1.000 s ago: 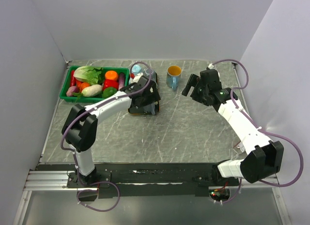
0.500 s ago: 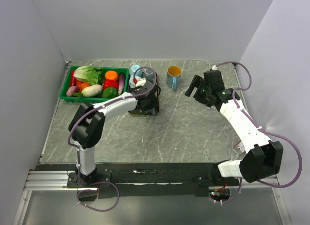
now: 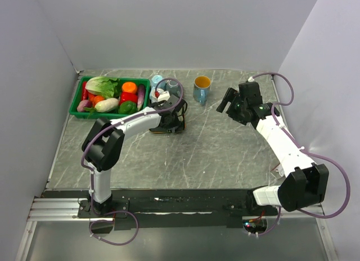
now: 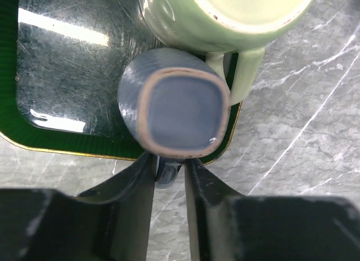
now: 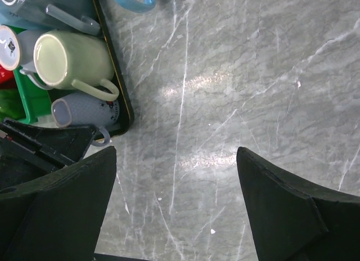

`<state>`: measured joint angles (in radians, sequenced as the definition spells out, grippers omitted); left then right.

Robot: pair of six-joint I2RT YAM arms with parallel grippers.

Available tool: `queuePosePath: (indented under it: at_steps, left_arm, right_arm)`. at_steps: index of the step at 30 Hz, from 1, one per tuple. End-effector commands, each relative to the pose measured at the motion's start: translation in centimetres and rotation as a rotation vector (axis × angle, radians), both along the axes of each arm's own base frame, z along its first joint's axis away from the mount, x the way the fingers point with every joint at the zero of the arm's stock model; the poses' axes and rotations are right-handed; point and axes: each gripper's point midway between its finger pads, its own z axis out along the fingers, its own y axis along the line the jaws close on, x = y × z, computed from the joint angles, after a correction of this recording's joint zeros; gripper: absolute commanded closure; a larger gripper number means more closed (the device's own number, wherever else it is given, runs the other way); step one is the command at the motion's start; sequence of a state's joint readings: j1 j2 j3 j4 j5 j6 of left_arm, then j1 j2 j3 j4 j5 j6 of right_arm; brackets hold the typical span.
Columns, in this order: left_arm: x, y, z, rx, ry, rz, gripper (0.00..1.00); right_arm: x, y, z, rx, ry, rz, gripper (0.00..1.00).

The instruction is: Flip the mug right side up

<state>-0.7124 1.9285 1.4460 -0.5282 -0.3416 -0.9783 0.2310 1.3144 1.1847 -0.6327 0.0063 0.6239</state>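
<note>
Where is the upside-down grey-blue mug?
The grey-blue mug sits mid left wrist view, on the dark tray beside the green mug, ahead of the left gripper.

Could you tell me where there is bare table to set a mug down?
The marble table is bare across the middle, from the tray to the near edge. The far left is crowded: green crate, grey mug and green mug on the tray, blue mug beside it.

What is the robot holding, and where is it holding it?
The left hand pinches the upside-down blue mug by its handle. The right hand holds nothing.
</note>
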Motion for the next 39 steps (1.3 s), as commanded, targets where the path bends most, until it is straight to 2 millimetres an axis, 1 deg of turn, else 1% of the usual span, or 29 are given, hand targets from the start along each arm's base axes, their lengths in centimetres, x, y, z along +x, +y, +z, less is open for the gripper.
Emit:
queuePosePath:
  at_steps: [1,3,4,7,9,12,15,16,18,19,20,21,22,23,25,26,27,29,30,31,32,33,34,35,36,37,38,39]
  left_arm:
    - [0.8,-0.2,1.9,0.01,-0.053,0.002,0.73]
    - [0.9,-0.1,2.0,0.015,-0.057,0.003,0.77]
    - [1.0,0.0,2.1,0.019,-0.06,0.007,0.85]
    - [1.0,0.4,2.3,0.034,-0.064,0.015,0.99]
    - [1.0,0.6,2.5,0.044,-0.073,0.01,0.99]
    - [1.1,1.0,3.6,0.05,-0.102,0.009,0.99]
    - [0.8,1.3,5.1,0.033,-0.134,-0.002,0.99]
    - [0.7,1.3,6.1,0.018,-0.155,-0.008,0.99]
    - [0.5,1.3,7.2,-0.006,-0.174,-0.017,0.99]
    - [0.5,1.2,8.5,-0.027,-0.201,-0.025,0.99]
    - [0.2,0.9,9.1,-0.052,-0.201,-0.039,0.99]
    - [0.1,0.9,10.5,-0.071,-0.225,-0.051,0.99]
    - [0.1,0.7,11.5,-0.088,-0.241,-0.059,0.99]
    - [-0.1,0.5,12.4,-0.109,-0.25,-0.069,0.99]
    - [-0.4,-0.1,15.1,-0.171,-0.289,-0.097,0.99]
    - [-0.5,-0.4,16.1,-0.198,-0.307,-0.106,0.99]
    - [-0.9,-0.7,17.7,-0.241,-0.328,-0.129,0.99]
    - [-1.1,-1.3,19.7,-0.295,-0.365,-0.152,0.99]
    - [-1.6,-1.6,21.1,-0.333,-0.384,-0.176,0.99]
    - [-1.7,-1.8,22.1,-0.358,-0.4,-0.188,0.99]
    - [-1.8,-2.2,23.2,-0.387,-0.424,-0.203,0.99]
    - [-2.0,-2.3,24.9,-0.417,-0.457,-0.219,0.99]
    - [-2.4,-2.6,25.9,-0.447,-0.471,-0.244,0.99]
    - [-2.7,-2.5,27.2,-0.472,-0.499,-0.253,0.99]
    - [-2.7,-2.9,29.4,-0.517,-0.553,-0.272,0.99]
    - [-3.1,-3.3,30.6,-0.555,-0.574,-0.3,0.99]
    - [-3.4,-3.4,32.4,-0.591,-0.616,-0.319,0.99]
    - [-3.6,-3.8,34.9,-0.644,-0.68,-0.345,0.99]
  right_arm:
    - [0.4,-0.3,0.9,0.013,-0.035,-0.014,0.08]
    - [0.4,-0.4,0.8,0.014,-0.033,-0.019,0.08]
    - [0.4,-0.3,0.8,0.014,-0.033,-0.017,0.08]
    - [0.6,-0.3,0.8,0.017,-0.036,-0.021,0.08]
    - [0.4,0.1,0.7,0.036,-0.03,-0.006,0.08]
    - [0.4,0.3,0.8,0.051,-0.034,-0.002,0.08]
    - [0.4,0.8,0.9,0.075,-0.043,0.007,0.06]
    - [0.1,1.1,0.9,0.092,-0.046,0.022,0.05]
    - [0.4,1.6,1.6,0.117,-0.084,0.046,0.02]
    - [0.3,1.8,1.8,0.129,-0.1,0.058,0.02]
    - [0.2,2.3,2.2,0.152,-0.115,0.08,0.02]
    - [0.3,2.6,2.9,0.168,-0.148,0.092,0.01]
    - [0.2,2.9,2.9,0.179,-0.156,0.106,0.01]
    - [0.0,3.5,3.3,0.208,-0.169,0.136,0.01]
    - [-0.1,4.2,4.2,0.249,-0.215,0.168,0.02]
    - [-0.3,4.9,4.7,0.282,-0.227,0.197,0.02]
    - [-0.3,5.3,5.3,0.306,-0.255,0.216,0.03]
    - [-0.4,6.0,6.4,0.35,-0.286,0.242,0.03]
    - [-1.0,6.7,6.8,0.385,-0.291,0.284,0.02]
    - [-0.8,7.1,7.9,0.409,-0.336,0.309,0.02]
    - [-1.1,7.7,8.5,0.441,-0.35,0.335,0.01]
    - [-1.8,8.5,9.1,0.483,-0.362,0.392,0.01]
    - [-1.8,9.1,10.6,0.525,-0.412,0.431,0.01]
    - [-2.2,9.8,11.6,0.558,-0.446,0.48,0.0]
    - [-2.7,10.4,12.0,0.596,-0.463,0.535,0.0]
    - [-4.3,11.7,14.9,0.689,-0.541,0.668,0.01]
    - [-4.7,12.2,15.4,0.733,-0.547,0.7,0.01]
    - [-5.0,12.4,15.8,0.772,-0.548,0.714,0.01]
